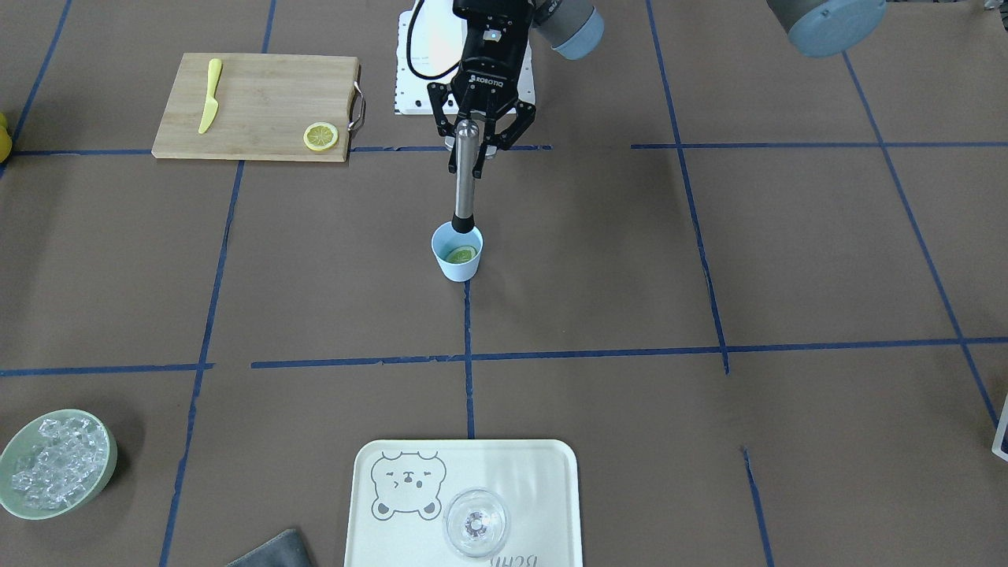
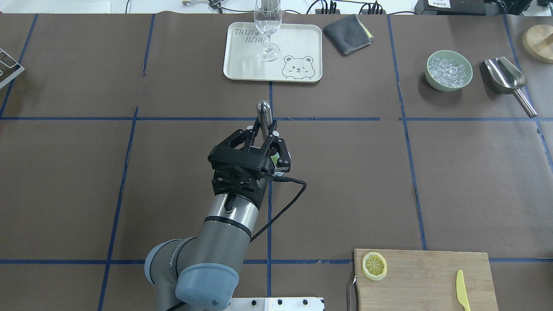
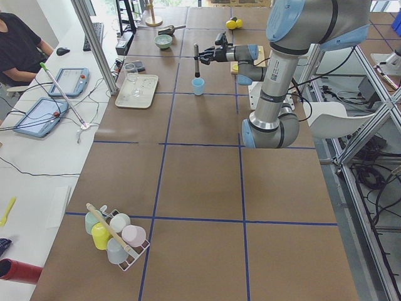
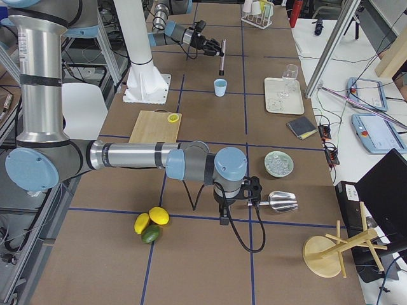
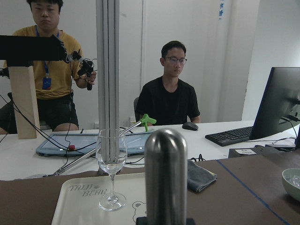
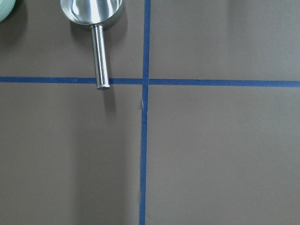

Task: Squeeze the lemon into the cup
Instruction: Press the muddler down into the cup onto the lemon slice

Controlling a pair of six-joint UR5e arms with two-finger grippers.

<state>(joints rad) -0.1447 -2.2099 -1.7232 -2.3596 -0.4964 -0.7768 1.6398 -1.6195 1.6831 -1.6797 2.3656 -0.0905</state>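
A light-blue cup [image 1: 457, 266] stands at the table's middle, with a lemon slice [image 1: 461, 254] lying inside it. My left gripper [image 1: 477, 146] is shut on a steel muddler [image 1: 465, 181] held upright. The muddler's black lower end hovers just above the cup's mouth. It does not touch the slice. In the overhead view the left gripper [image 2: 264, 139] hides most of the cup. My right gripper [image 4: 255, 190] hangs low beside a metal scoop [image 4: 280, 201]; it is open.
A second lemon slice [image 1: 320, 136] and a yellow knife [image 1: 209, 96] lie on a bamboo board [image 1: 260, 102]. A tray [image 1: 543, 472] carries a clear glass [image 1: 476, 522]. A bowl of ice [image 2: 448, 71], the scoop [image 2: 506, 78] and a grey cloth [image 2: 348, 28] sit at the far side.
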